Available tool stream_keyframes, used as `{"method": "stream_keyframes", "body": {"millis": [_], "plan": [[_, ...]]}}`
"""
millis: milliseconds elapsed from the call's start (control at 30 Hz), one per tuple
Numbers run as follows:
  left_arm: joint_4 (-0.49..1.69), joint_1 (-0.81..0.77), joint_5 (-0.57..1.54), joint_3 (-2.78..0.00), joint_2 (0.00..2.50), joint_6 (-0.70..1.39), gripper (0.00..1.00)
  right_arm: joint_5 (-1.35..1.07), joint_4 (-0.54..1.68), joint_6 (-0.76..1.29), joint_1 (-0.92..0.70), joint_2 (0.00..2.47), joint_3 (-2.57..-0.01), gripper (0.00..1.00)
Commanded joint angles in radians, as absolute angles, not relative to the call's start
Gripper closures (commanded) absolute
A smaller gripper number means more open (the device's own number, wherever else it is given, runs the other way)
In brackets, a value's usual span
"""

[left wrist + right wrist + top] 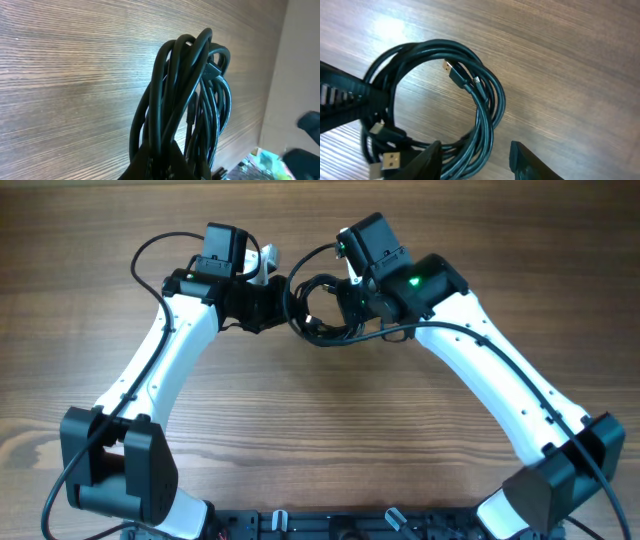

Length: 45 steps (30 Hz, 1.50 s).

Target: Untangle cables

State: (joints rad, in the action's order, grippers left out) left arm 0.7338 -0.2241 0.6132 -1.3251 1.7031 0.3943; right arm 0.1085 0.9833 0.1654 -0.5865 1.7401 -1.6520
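So your wooden table (320,440) fills pretty much the whole shot. The left arm (160,370) comes up over the table's left half and the right arm (500,380) over its right half, and they meet above the far-middle stretch of the table. That's also where the cables (487,117) are: one round coil of thin black cord over the table's far middle, right between the two wrists. Your left gripper (155,165) is clamped down on the coil. In its own wrist view the strands rise straight out of the pinched fingers, with the table grain behind them. Your right gripper (476,147) is partly open. Its two fingers (530,160) sit apart, and the near arc of the coil runs through the gap, closer to one finger than the other. I honestly can't tell if the coil's underside touches the table or hangs just above it. Small stuff: a gold-tipped plug (454,71) pokes into the coil's open middle above the table, and a second plug (390,161) sticks out at the coil's edge.
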Motion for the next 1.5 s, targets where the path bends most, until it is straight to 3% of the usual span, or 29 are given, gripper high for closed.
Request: {"method": "stream_keyframes", "body": {"millis": [0, 100, 333, 367, 433, 600, 767, 967, 1000, 1100, 1200, 1467], "plan": [[0.731, -0.225, 0.705, -1.330, 1.674, 0.374, 0.96, 0.115, 0.974, 0.078, -0.589, 1.819, -1.658, 0.55], [0.734, -0.225, 0.718, -1.330, 1.674, 0.375, 0.96, 0.105, 0.973, 0.060, -0.579, 1.866, -1.658, 0.55], [0.720, -0.225, 0.722, -1.330, 1.674, 0.400, 0.96, 0.097, 0.950, 0.079, -0.559, 1.893, -1.610, 0.69], [0.715, -0.225, 0.721, -1.330, 1.674, 0.401, 0.96, 0.097, 0.942, 0.086, -0.556, 1.892, -1.603, 0.82], [0.714, -0.225, 0.713, -1.330, 1.674, 0.401, 0.96, 0.094, 0.936, 0.131, -0.556, 1.878, -1.610, 0.96], [0.706, -0.225, 0.647, -1.330, 1.674, 0.401, 0.96, -0.079, 0.928, 0.194, -0.523, 1.704, -1.659, 0.96], [0.671, -0.225, 0.607, -1.330, 1.674, 0.402, 0.96, -0.374, 0.949, 0.260, -0.363, 1.513, -1.659, 0.96], [0.599, -0.224, 0.604, -1.330, 1.674, 0.409, 0.96, -0.730, 1.015, 0.270, -0.244, 1.509, -1.655, 0.96], [0.573, -0.215, 0.604, -1.330, 1.674, 0.409, 0.96, -0.731, 1.015, 0.270, -0.241, 1.509, -1.655, 0.96], [0.500, -0.171, 0.608, -1.330, 1.674, 0.486, 0.96, -0.333, 1.060, 0.433, -0.241, 1.509, -1.636, 0.96], [0.423, -0.119, 0.704, -1.330, 1.674, 0.488, 0.96, -0.147, 1.052, 0.552, -0.243, 1.523, -1.585, 0.96], [0.492, -0.067, 0.743, -1.328, 1.674, 0.476, 0.96, -0.547, 0.953, 0.288, -0.295, 1.672, -1.546, 0.96]]}}
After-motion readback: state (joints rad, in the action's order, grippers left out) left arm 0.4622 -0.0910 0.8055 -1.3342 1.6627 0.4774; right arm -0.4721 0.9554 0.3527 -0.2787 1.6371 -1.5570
